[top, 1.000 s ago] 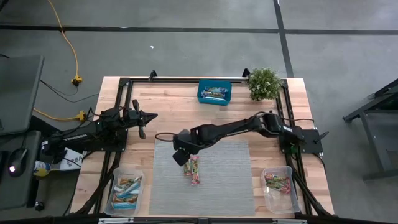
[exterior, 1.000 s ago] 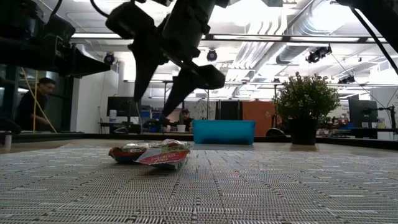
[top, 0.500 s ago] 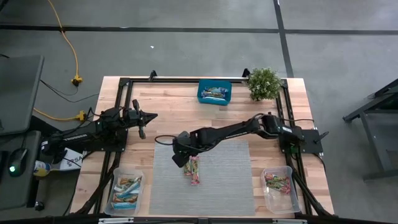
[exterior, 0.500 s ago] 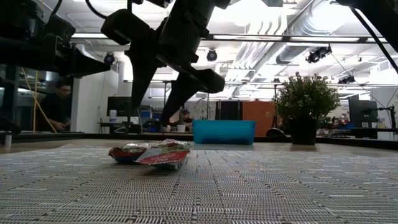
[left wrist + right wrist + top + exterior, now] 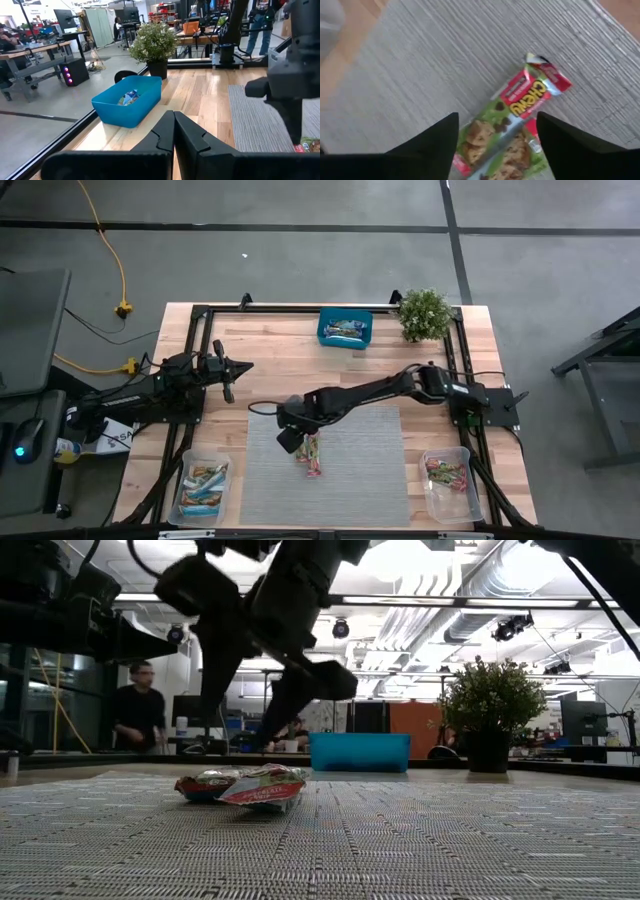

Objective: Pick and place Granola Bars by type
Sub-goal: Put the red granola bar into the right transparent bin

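Note:
Two granola bars (image 5: pixel 309 453) lie flat on the grey mat, overlapping. The upper one (image 5: pixel 520 107) has a red and green wrapper. In the low view the bars (image 5: pixel 245 787) sit under my right gripper (image 5: pixel 235 725). That gripper (image 5: pixel 289 436) hangs open just above their far end, fingers pointing down. In its wrist view the right gripper (image 5: pixel 495 145) has a finger on each side of the bar, touching nothing. My left gripper (image 5: pixel 228 385) waits shut over the table's left side; its closed fingers (image 5: pixel 174 131) are empty.
A teal box (image 5: pixel 345 329) holding bars and a potted plant (image 5: pixel 424 314) stand at the far edge. One clear tub (image 5: pixel 204 487) with light blue bars sits near left, another tub (image 5: pixel 446 480) with red-green bars near right. A person (image 5: pixel 138 715) walks behind the table.
My right gripper has eased a little toward the near edge and down toward the bars, staying open. The bars have not moved. The person in the room behind has walked to the right.

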You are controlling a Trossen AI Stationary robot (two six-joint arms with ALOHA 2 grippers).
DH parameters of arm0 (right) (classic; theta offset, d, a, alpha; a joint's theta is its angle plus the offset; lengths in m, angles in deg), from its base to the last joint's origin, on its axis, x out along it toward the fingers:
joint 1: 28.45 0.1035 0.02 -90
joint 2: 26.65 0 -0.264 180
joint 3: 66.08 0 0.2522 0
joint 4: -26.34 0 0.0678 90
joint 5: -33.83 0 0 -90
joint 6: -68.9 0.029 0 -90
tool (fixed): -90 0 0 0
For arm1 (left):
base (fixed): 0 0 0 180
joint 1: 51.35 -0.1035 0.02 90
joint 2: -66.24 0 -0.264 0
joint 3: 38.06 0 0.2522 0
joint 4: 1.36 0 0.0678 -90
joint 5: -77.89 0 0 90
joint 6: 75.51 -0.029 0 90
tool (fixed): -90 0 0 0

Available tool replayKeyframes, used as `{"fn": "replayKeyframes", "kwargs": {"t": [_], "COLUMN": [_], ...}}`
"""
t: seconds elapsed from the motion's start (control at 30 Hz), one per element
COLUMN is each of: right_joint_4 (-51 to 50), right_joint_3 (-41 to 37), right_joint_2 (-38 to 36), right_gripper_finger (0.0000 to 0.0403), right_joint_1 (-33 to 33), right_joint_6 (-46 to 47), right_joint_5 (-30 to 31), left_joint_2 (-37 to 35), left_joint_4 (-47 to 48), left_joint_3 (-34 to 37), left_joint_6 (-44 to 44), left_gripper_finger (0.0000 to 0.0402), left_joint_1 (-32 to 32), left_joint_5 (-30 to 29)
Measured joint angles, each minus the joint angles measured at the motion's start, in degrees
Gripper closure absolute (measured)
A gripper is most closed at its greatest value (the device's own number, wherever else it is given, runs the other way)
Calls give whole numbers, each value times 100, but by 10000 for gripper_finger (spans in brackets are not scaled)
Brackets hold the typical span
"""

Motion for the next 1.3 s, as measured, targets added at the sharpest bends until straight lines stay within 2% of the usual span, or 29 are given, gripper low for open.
{"fn": "replayKeyframes", "kwargs": {"t": [0.17,0.3,1.07,1.3], "right_joint_4": [74,-7,123,176], "right_joint_3": [-9,-9,-7,9], "right_joint_2": [85,105,344,436], "right_gripper_finger": [98,79,77,98], "right_joint_1": [8,-48,-95,-97], "right_joint_6": [301,377,400,395], "right_joint_5": [-1,-62,184,78], "left_joint_2": [-2,1,-1,1], "left_joint_4": [-1,-1,-1,-1], "left_joint_3": [1,1,1,1], "left_joint_6": [2,0,0,0], "left_gripper_finger": [401,401,401,401], "left_joint_1": [0,0,0,0], "left_joint_5": [0,0,0,0]}}
